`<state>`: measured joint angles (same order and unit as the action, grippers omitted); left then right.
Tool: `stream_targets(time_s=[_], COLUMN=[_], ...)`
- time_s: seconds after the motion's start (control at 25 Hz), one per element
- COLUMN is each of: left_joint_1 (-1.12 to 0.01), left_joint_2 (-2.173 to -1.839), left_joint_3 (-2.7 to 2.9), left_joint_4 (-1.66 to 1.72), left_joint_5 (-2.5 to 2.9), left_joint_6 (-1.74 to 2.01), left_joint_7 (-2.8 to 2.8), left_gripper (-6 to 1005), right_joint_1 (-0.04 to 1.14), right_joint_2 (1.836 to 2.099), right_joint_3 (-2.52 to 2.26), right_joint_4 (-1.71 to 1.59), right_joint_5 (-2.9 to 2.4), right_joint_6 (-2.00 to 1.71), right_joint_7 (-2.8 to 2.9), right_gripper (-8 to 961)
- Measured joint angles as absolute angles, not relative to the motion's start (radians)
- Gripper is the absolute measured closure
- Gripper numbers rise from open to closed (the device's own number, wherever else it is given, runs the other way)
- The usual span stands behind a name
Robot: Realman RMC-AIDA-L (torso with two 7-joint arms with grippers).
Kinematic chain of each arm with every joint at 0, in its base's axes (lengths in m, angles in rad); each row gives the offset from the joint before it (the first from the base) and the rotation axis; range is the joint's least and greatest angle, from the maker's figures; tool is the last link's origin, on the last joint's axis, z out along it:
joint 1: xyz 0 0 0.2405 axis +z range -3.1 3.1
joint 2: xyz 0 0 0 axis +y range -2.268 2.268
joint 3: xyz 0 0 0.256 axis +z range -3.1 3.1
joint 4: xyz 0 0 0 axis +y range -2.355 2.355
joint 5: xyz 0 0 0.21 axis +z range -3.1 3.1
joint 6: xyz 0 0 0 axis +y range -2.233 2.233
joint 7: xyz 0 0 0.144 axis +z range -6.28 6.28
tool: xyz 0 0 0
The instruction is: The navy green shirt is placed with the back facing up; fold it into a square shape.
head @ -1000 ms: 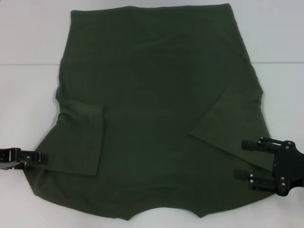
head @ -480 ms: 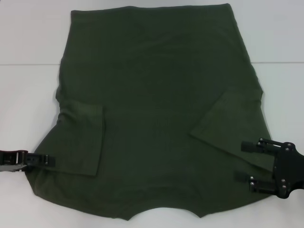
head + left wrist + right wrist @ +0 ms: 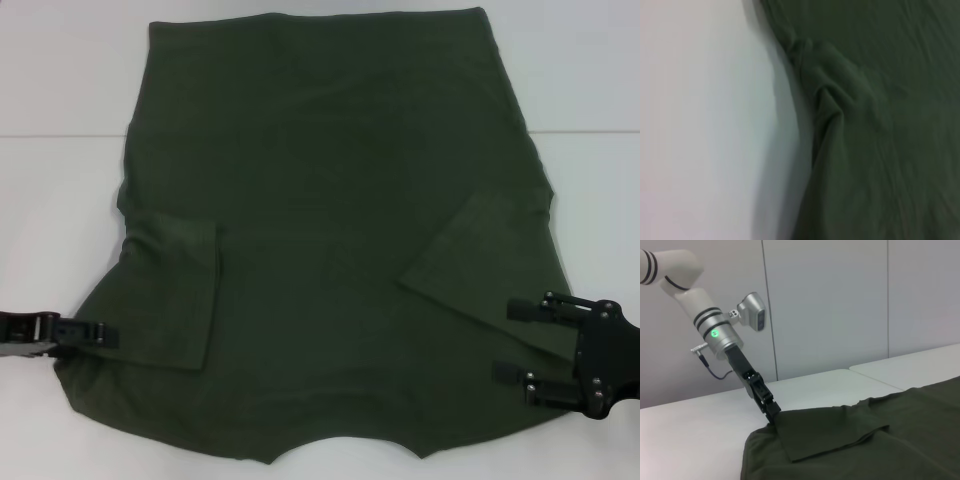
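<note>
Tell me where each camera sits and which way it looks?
Head view: sits high, looks down at the big dark olive-green soft-fabric T-shirt on the white table; left gripper and open right gripper show at the shirt's sides.
Left wrist view: close above the shirt's bunched edge; no robot parts show.
Right wrist view: low over the table, looks across the shirt at the left gripper and its white arm.
All three share the shirt.

White bench with the navy green shirt spread flat, both sleeves folded inward
</note>
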<state>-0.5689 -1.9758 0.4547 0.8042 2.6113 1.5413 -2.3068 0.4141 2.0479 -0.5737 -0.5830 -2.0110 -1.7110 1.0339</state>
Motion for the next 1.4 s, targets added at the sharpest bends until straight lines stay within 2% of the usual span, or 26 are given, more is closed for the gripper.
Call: stream_targets(time_s=[0.24, 0.96, 1.4], left_joint_1=[-0.558, -0.564, -0.552], left_joint_2=[-1.964, -1.96, -1.965], left_joint_3=[0.45, 0.433, 0.422], left_joint_4=[0.834, 0.827, 0.825], left_joint_5=[2.648, 2.665, 2.703], left_joint_6=[1.57, 1.627, 1.65], left_joint_7=[-2.323, -2.407, -2.541], left_gripper=[64, 64, 64], right_joint_1=[0.415, 0.42, 0.421], right_joint_2=[2.047, 2.047, 2.059], right_joint_3=[-0.573, -0.574, -0.574], right_joint_4=[-0.583, -0.589, -0.638], right_joint_5=[-2.011, -2.011, -2.011], right_joint_6=[-1.711, -1.71, -1.71], right_joint_7=[1.034, 1.043, 1.074], right_gripper=[163, 164, 163])
